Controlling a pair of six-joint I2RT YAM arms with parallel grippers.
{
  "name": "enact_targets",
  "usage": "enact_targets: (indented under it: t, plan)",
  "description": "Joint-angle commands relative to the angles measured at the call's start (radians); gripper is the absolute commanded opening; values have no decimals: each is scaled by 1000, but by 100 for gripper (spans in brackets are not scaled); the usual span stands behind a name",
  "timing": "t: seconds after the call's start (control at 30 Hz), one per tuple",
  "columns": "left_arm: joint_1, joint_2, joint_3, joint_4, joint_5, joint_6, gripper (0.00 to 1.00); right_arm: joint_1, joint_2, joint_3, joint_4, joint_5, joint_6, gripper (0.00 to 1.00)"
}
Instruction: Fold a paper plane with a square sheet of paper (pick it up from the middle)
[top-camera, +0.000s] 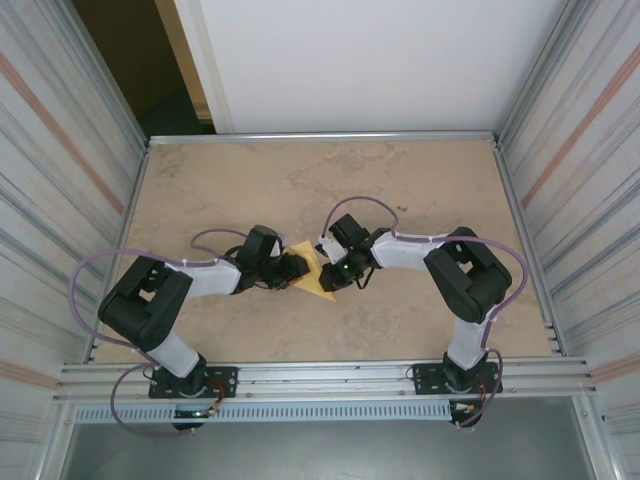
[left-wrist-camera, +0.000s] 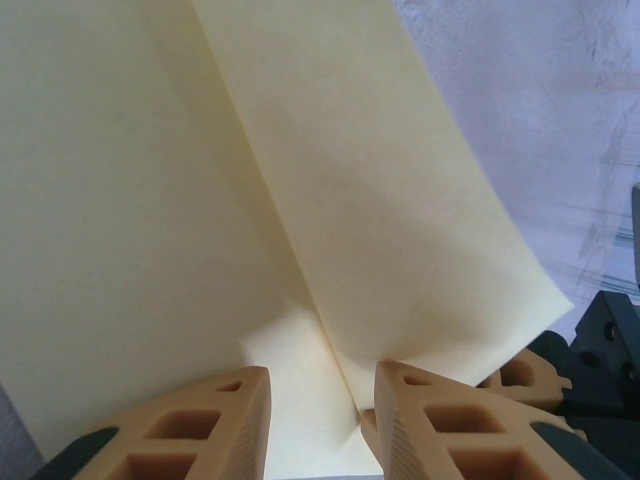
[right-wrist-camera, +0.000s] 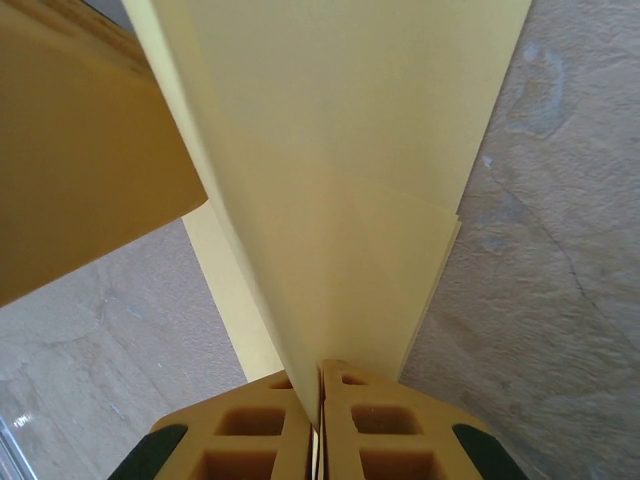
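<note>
Top external view puts the sheet of paper (top-camera: 313, 272) near the middle of the table (top-camera: 400, 190), between the left gripper (top-camera: 297, 268) and the right gripper (top-camera: 332, 272), which meet almost nose to nose over it. Right wrist view has that gripper's fingers (right-wrist-camera: 262, 440) pressed together on a thin, layered edge of the paper, so it is clamped on the sheet. Left wrist view has its fingers (left-wrist-camera: 180, 435) standing apart, with a crease line running down into the gap between them; they do not appear to pinch anything.

Judging by the overlapping layers and the slanted flap, some early folds are made. The shape is broad and loose, though, not a narrow dart, so the wing folds and a firm centre crease look left to do.

Bare table lies all around the paper, with the metal rails (top-camera: 320, 137) and side walls (top-camera: 60, 150) well apart from it. The tight spot is between the two grippers themselves.
</note>
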Motion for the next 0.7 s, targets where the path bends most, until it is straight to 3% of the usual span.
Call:
enact_targets:
  t: [0.0, 0.2, 0.67]
  plan:
    - [-6, -18, -5, 31, 16, 28, 34, -7, 17, -18, -8, -24, 25, 9]
    - [-14, -71, -19, 23, -4, 64, 39, -6, 25, -19, -2, -31, 23, 9]
    - [-20, 37, 27, 12, 12, 60, 44, -7, 35, -25, 3, -39, 25, 10]
